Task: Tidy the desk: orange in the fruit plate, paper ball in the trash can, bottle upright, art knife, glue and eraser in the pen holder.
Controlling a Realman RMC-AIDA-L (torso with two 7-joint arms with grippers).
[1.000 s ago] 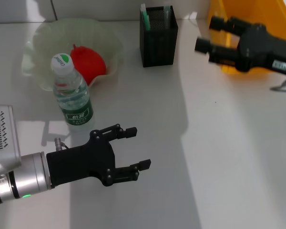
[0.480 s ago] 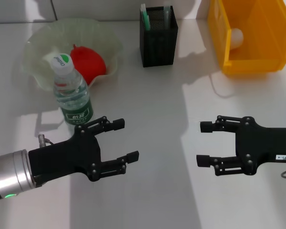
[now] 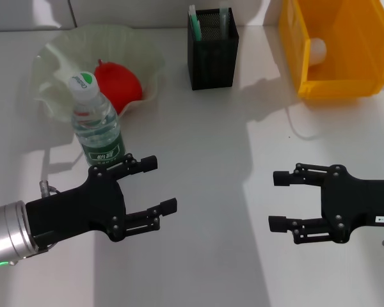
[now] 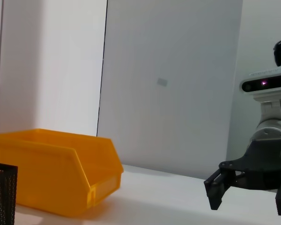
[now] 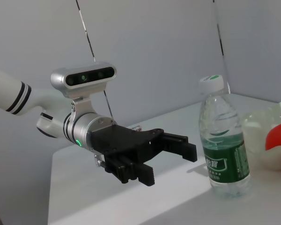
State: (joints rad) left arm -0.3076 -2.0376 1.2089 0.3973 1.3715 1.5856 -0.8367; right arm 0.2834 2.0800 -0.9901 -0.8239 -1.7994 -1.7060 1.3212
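Observation:
The bottle [image 3: 97,121] stands upright with its green label, just in front of the pale green fruit plate [image 3: 57,48]. In that plate lies the orange, a red round fruit. The black mesh pen holder [image 3: 212,54] has a green-tipped and a white item sticking out; which ones they are is unclear. A white paper ball [image 3: 317,50] lies inside the yellow trash can [image 3: 336,83]. My left gripper [image 3: 160,183] hovers open and empty, in front of the bottle. My right gripper [image 3: 276,200] is open and empty at the front right.
The left wrist view shows the yellow trash can [image 4: 56,171], a corner of the pen holder [image 4: 2,192] and the right gripper [image 4: 247,199]. From the right wrist I see the left gripper [image 5: 171,164] beside the bottle [image 5: 222,154].
The right gripper came from the trash can down to the front right of the desk. The left gripper drew back to the left, nearer the bottle.

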